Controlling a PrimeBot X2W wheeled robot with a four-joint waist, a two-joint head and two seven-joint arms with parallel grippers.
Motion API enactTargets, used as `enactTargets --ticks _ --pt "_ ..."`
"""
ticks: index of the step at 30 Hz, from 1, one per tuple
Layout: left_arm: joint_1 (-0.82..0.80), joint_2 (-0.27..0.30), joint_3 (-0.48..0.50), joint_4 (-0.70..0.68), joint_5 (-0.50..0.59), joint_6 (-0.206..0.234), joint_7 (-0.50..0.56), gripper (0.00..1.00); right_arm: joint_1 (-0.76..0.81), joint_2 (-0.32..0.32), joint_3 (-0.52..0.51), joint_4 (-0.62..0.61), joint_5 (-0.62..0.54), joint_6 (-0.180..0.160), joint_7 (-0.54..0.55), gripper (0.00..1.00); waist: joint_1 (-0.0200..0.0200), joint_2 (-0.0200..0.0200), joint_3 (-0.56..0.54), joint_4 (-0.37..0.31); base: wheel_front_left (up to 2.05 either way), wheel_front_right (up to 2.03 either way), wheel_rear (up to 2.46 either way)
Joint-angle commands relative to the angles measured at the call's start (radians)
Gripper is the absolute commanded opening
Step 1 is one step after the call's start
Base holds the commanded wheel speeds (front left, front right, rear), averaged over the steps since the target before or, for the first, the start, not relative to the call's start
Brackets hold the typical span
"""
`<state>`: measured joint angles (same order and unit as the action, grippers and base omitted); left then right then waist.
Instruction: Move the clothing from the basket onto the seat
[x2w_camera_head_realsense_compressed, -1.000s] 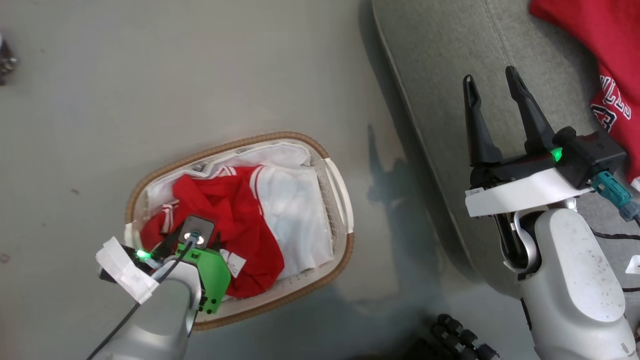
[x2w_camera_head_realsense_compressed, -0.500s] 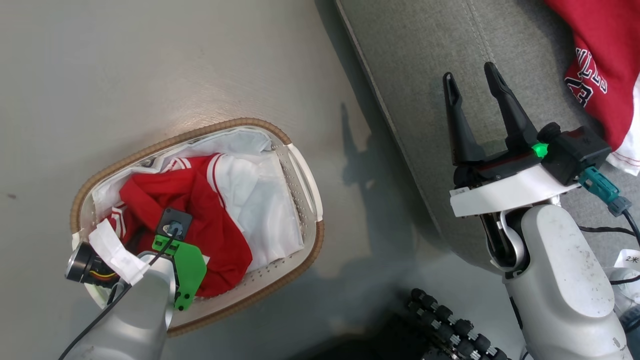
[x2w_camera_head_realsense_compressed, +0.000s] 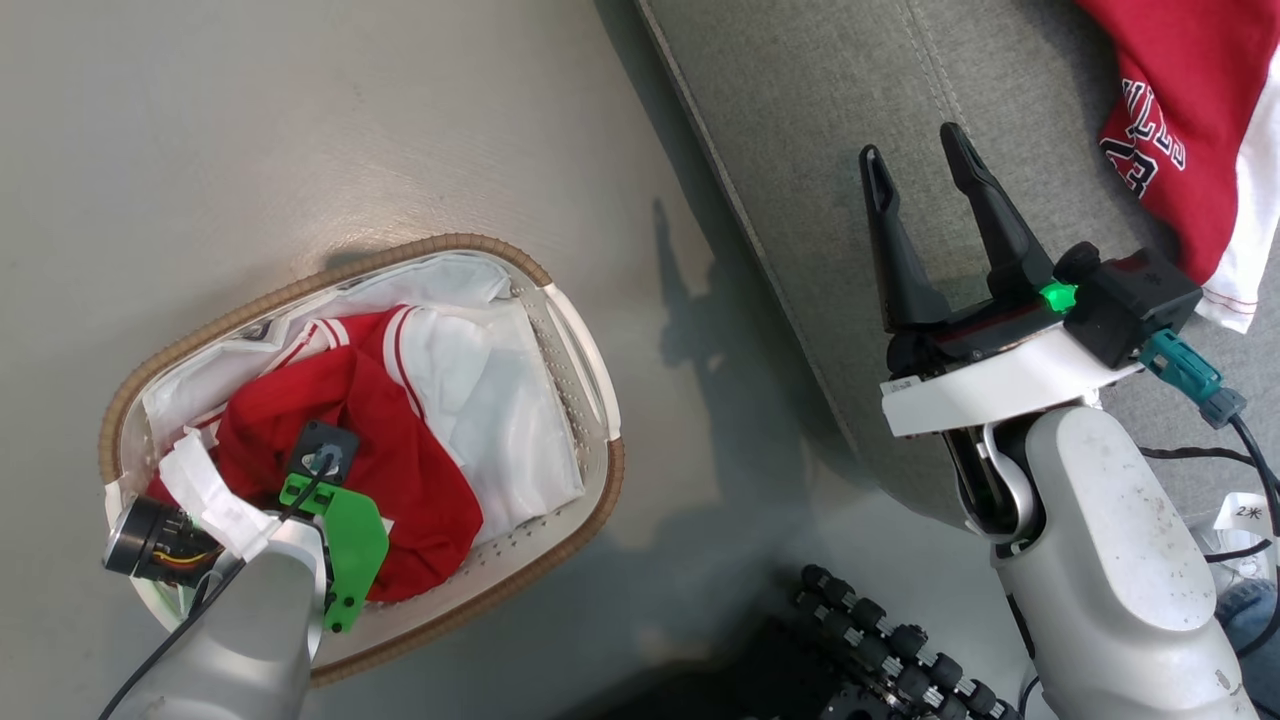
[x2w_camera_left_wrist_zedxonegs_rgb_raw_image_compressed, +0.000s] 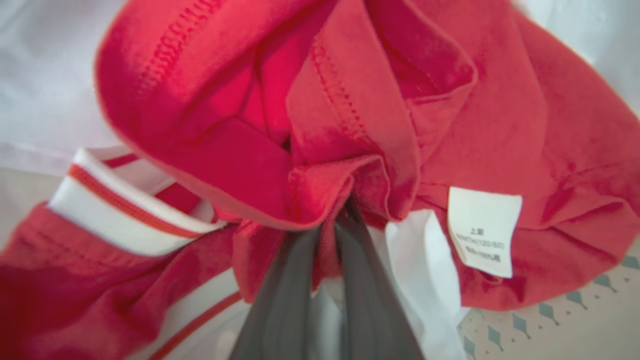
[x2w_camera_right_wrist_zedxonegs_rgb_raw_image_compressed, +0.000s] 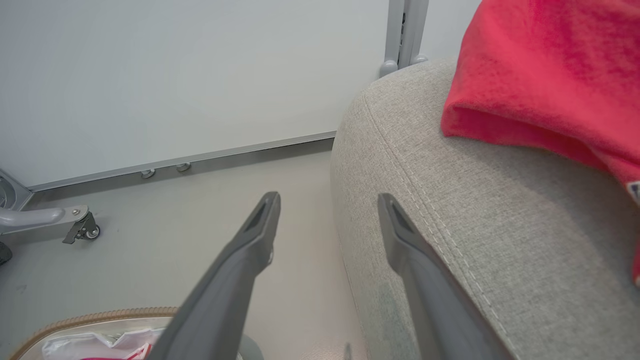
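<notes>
Nearest, the left claw (x2w_camera_left_wrist_zedxonegs_rgb_raw_image_compressed: 332, 220) reaches down into the basket (x2w_camera_head_realsense_compressed: 560, 350), its 2 dark fingers clenched on a bunched fold of the red clothing (x2w_camera_head_realsense_compressed: 400, 470). A white care label (x2w_camera_left_wrist_zedxonegs_rgb_raw_image_compressed: 482, 230) hangs just beside the pinch.

The clothing is a crumpled heap inside the basket, with striped white trim showing at the heap's far side. The heap has no clear direction of its own; it stretches along the basket's long axis, which runs diagonally across the floor (x2w_camera_head_realsense_compressed: 300, 120), and the basket's far end is near the seat's rounded edge.

It looks light, soft and limp, so it will likely sag and trail when lifted. A thick gathered fold or the ribbed trim seems the surest place to hold.

Farther off, the right claw (x2w_camera_head_realsense_compressed: 912, 145) hovers over the edge of the seat (x2w_camera_head_realsense_compressed: 800, 150), fingers spread and empty. Beyond it, 1 pair of red shorts (x2w_camera_head_realsense_compressed: 1180, 100) lies on the seat, well back from that edge.
</notes>
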<state>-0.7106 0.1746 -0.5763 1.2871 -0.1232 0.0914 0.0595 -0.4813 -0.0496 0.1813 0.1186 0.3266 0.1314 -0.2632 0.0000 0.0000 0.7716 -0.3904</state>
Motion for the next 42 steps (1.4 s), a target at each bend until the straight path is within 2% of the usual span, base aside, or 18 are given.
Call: enactTargets --ticks 1,7,13,24,31,42 --pt "0.002 0.008 0.000 0.001 -0.010 -0.006 -0.012 0.00 -0.003 -0.002 -0.001 0.005 0.007 -0.001 -0.002 1.00 0.0000 0.0000 -0.005 0.002 0.00 0.00 0.00" --pt "0.005 -0.018 -0.011 -0.006 -0.022 -0.040 -0.077 0.00 0.004 -0.002 -0.015 0.021 -0.010 -0.001 -0.002 1.00 0.0000 0.0000 -0.040 0.023 0.00 0.00 0.00" --pt "-0.002 -0.049 -0.025 -0.020 -0.032 -0.097 -0.163 0.00 0.025 -0.002 -0.041 0.036 -0.046 -0.001 -0.002 1.00 0.0000 0.0000 -0.103 0.066 0.00 0.00 0.00" --pt "-0.017 -0.107 -0.046 -0.099 -0.073 -0.187 -0.293 0.00 0.106 -0.002 -0.104 0.064 -0.149 -0.001 -0.002 1.00 0.0000 0.0000 -0.290 0.175 0.00 0.00 0.00" --pt "-0.026 -0.114 -0.073 -0.221 -0.081 -0.209 -0.322 0.00 0.175 -0.003 -0.129 0.082 -0.196 -0.001 -0.002 1.00 0.0000 0.0000 -0.423 0.228 0.00 0.00 0.00" --pt "-0.100 -0.075 -0.151 -0.440 -0.062 -0.221 -0.324 0.00 0.296 -0.003 -0.154 0.102 -0.252 -0.001 -0.002 1.00 0.0000 0.0000 -0.618 0.294 0.00 0.00 0.00"
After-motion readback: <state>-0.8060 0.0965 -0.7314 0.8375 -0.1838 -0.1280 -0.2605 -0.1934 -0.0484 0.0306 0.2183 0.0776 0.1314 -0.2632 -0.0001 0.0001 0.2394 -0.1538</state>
